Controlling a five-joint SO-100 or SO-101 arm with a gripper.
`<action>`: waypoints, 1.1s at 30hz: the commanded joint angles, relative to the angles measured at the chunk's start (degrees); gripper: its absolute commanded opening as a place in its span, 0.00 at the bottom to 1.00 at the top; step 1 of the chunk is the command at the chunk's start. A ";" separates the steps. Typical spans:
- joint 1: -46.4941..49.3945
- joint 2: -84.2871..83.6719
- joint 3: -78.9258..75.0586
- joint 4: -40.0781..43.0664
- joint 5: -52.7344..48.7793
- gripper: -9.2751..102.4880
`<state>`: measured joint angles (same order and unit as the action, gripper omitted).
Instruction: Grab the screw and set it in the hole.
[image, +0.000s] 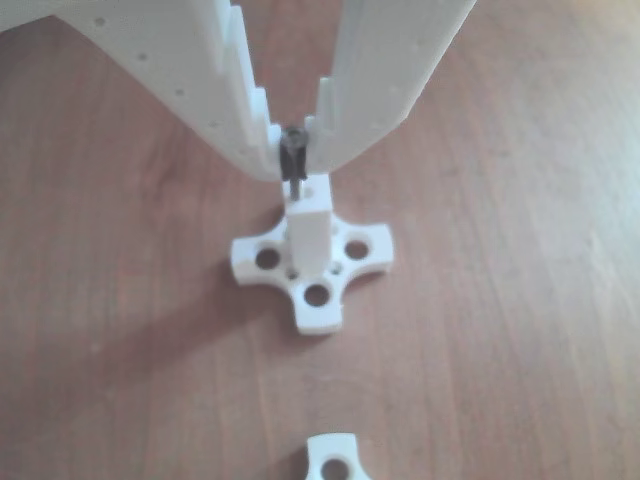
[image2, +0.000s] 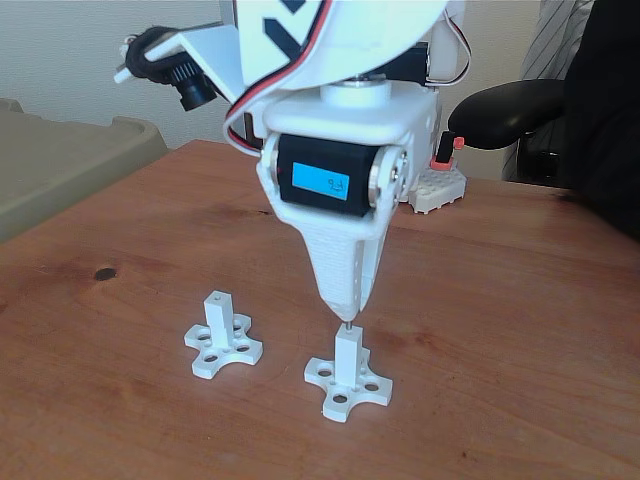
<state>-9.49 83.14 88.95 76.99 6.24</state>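
Tool (image: 295, 150) gripped the screw (image: 293, 160) upright between its white fingertips. The screw's lower end met the hole (image2: 346, 331) atop the right-hand white post (image2: 347, 358) in the fixed view.

In the fixed view, a white plastic post on a cross-shaped base (image2: 347, 378) stands at lower centre, and a second white cross-based post (image2: 222, 339) stands to its left. The white two-finger gripper (image2: 345, 312) hangs directly above the first post, with the thin dark grey metal screw (image: 293, 160) between its fingertips, over the post's top.
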 joint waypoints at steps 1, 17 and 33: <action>-0.35 1.14 -4.48 -0.70 -0.09 0.04; -0.62 0.70 -5.36 -0.53 -0.18 0.04; -0.88 0.09 -6.06 -0.70 -0.09 0.04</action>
<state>-9.49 82.00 87.28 77.08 6.24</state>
